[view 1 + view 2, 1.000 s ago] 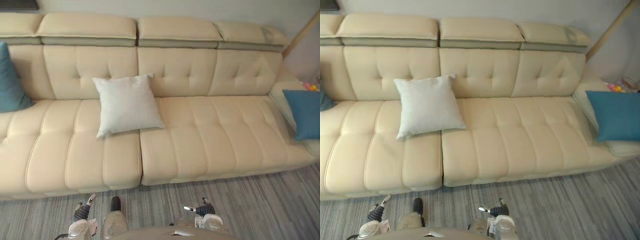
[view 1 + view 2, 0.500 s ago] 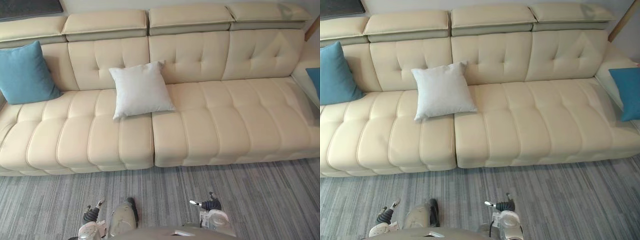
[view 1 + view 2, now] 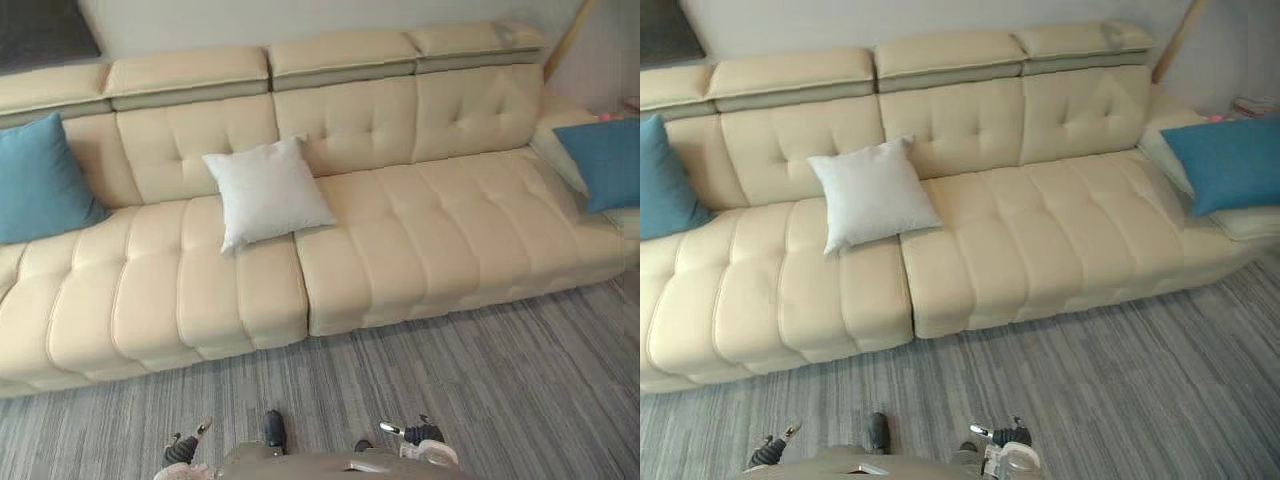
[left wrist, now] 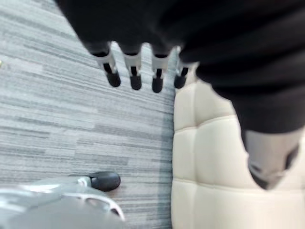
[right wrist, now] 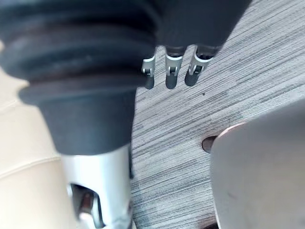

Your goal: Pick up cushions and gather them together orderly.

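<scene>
My left hand (image 4: pixel 135 71) and right hand (image 5: pixel 170 72) hang empty, fingers loosely straight. Sofa (image 3: pixel 430 230) has the white cushion (image 3: pixel 265 192) mid-seat, left blue cushion (image 3: pixel 40 182) and right blue cushion (image 3: pixel 606 162) at its ends.

Only the camera has moved: the sofa (image 3: pixel 400 230) now sits slanted in view, with the left blue cushion (image 3: pixel 40 180) and the right blue cushion (image 3: pixel 605 160) both showing.

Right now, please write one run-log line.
left hand: open; right hand: open; white cushion: sofa middle; left blue cushion: left end; right blue cushion: right end
</scene>
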